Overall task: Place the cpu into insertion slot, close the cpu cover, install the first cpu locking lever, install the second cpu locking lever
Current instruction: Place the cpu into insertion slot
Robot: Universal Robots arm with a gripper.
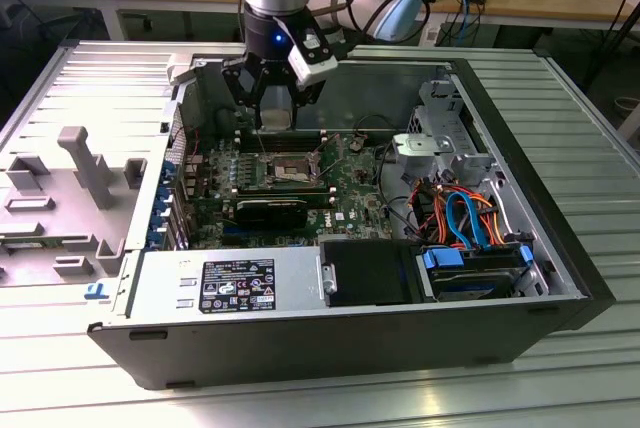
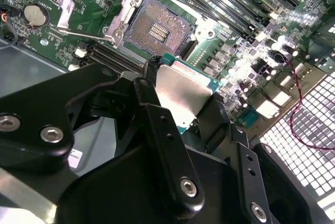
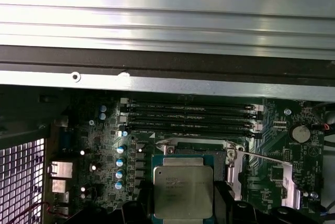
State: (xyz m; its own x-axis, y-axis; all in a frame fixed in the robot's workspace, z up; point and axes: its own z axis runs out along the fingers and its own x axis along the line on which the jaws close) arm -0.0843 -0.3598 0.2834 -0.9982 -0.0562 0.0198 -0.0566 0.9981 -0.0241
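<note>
**Chip gripped above the bare socket**

The black claw (image 2: pixel 182 92) is clamped on two opposite edges of the small square cpu with a dull silver-grey metal top (image 3: pixel 183 191). It holds the chip over the green circuit board (image 1: pixel 345 203), clear of the square, silver-rimmed insertion slot (image 2: pixel 154 25), whose contacts lie bare. Faint print crosses the chip's top. Its edges run parallel to the long black memory slots (image 3: pixel 191 114). A black printed label (image 1: pixel 238 286) sits on the grey power supply box (image 1: pixel 170 288).

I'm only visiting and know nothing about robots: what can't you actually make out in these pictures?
1. The cpu: one edge is cut off by the picture's border in the first wrist view.
2. The insertion slot: the cpu covers most of it in the first wrist view.
3. The gap between cpu and slot: the cpu blocks it in the first wrist view.
</note>
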